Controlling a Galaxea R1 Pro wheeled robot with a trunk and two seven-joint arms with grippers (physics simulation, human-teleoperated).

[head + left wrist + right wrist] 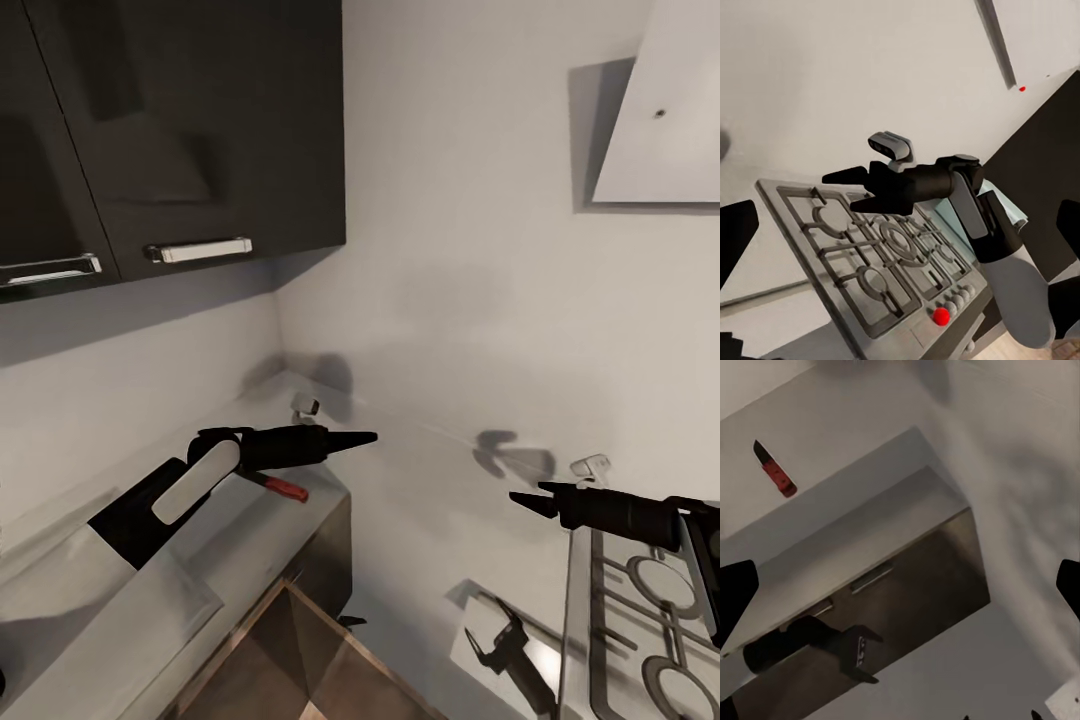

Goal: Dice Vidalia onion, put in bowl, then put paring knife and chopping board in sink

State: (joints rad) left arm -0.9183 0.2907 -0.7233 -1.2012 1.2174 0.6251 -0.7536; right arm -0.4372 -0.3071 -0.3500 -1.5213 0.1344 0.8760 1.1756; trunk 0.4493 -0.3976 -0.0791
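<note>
Grey walls meet in a corner ahead, where the left gripper (365, 437) hangs empty with fingers spread above the countertop (140, 600), the paring knife (279, 487) lying just beneath it, and the right gripper (849, 188), also spread, hovers over a hob (877, 262).

Soft, even, fairly bright light w/ no visible source; the grey wall (470, 300) carries blurry dark shadows near centre and right-centre of the head view. Wide-angle bend shows at the head view's edges, where the cabinet (170, 130) at upper left leans. Renders are slightly soft overall; dull glare sits on the surface (150, 590) at lower left, and the right wrist view looks smeared along its right side.
</note>
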